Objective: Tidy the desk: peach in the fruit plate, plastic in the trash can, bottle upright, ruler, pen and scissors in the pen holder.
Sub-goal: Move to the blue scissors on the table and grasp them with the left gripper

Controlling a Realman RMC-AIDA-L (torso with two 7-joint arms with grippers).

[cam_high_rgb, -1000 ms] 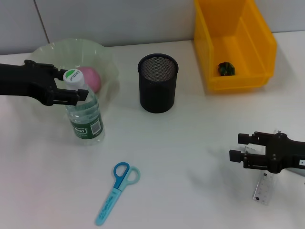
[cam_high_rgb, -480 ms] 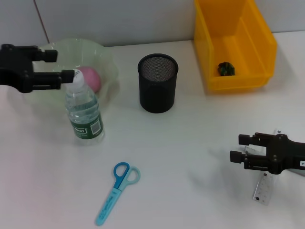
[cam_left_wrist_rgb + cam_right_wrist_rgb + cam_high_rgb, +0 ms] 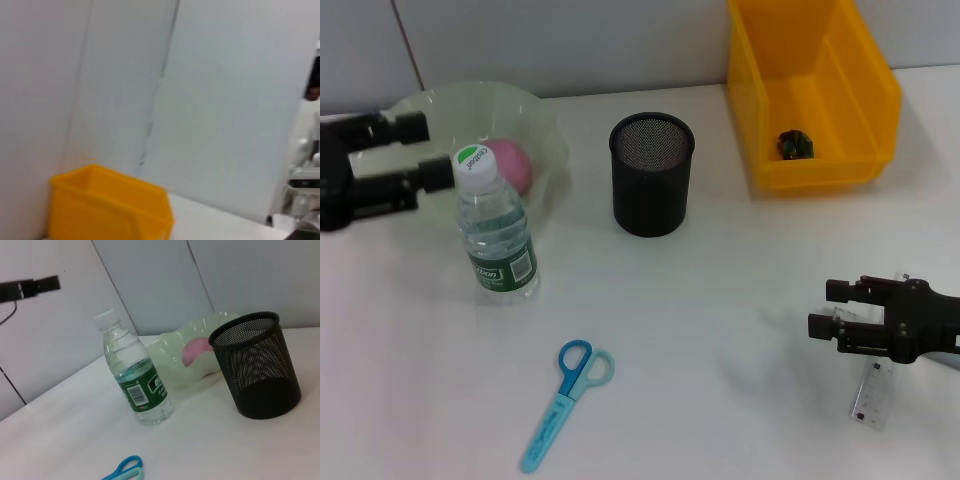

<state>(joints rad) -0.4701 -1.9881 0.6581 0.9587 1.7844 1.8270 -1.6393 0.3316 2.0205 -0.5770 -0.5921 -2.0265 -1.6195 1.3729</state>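
The clear plastic water bottle with the green label and white cap (image 3: 498, 226) is now left standing free on the white tabletop (image 3: 720, 330), upright, just in front of the pale green translucent fruit plate (image 3: 535, 115); a second earlier its neck was clamped by the black left gripper (image 3: 420, 167), which has since been drawn back to the left and is seen with its fingers spread and nothing between them. The bottle step is therefore judged done. The pink peach (image 3: 510, 164) is already lying in the plate, and a dark crumpled scrap (image 3: 795, 144) is seen in the yellow plastic bin (image 3: 865, 95), so the remaining work is judged to be the stationery. The blue-handled scissors (image 3: 565, 400) are lying flat near the front edge, well apart from the black mesh pen holder (image 3: 651, 172), whose mouth is unobstructed from above. The transparent ruler (image 3: 873, 395) is lying at the right front, partly under the black right gripper (image 3: 828, 310), which hovers over it with fingers parted and holding nothing. No pen is visible. Open tabletop is available between ruler and holder, but the ruler is close to the table's front right corner, and the bottle could be tipped by any sweep past it.
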